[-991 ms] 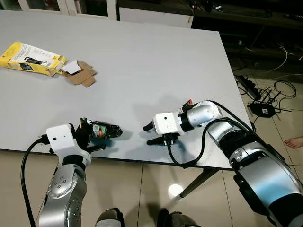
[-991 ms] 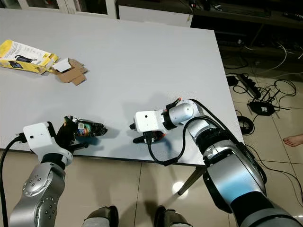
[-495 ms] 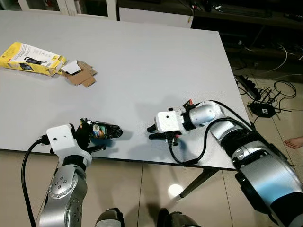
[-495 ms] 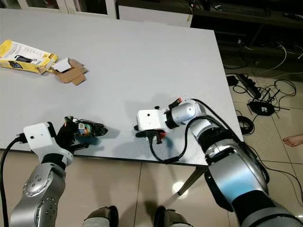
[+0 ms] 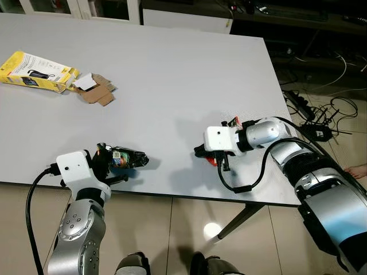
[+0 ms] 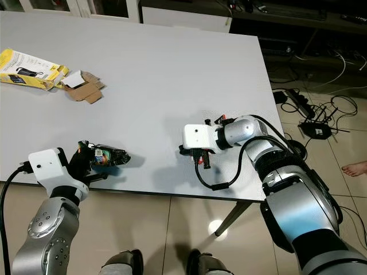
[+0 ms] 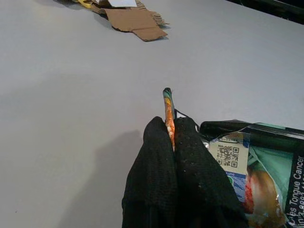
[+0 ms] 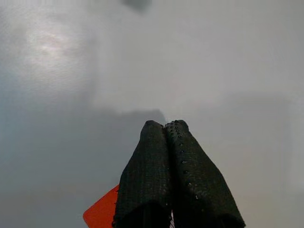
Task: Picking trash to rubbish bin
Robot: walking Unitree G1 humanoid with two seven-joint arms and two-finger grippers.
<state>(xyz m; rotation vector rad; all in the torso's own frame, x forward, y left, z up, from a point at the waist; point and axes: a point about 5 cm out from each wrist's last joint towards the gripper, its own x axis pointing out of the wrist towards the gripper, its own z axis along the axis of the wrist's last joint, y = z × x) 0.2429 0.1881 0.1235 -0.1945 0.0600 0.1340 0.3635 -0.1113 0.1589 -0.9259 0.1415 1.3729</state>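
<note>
My left gripper is shut on a crumpled snack wrapper, black and green with a printed label, held just above the white table near its front edge. My right gripper hovers low over the table right of centre, its two black fingers pressed together. A small orange-red scrap shows under the base of those fingers; I cannot tell whether it is pinched.
A torn yellow box and brown cardboard pieces lie at the table's far left. Cables and a power strip cover the floor to the right, where a person's bare foot stands. The table's front edge runs just below both grippers.
The right gripper's fingers closed and the arm drew back to the right along the table. The left arm and its wrapper stayed where they were.
</note>
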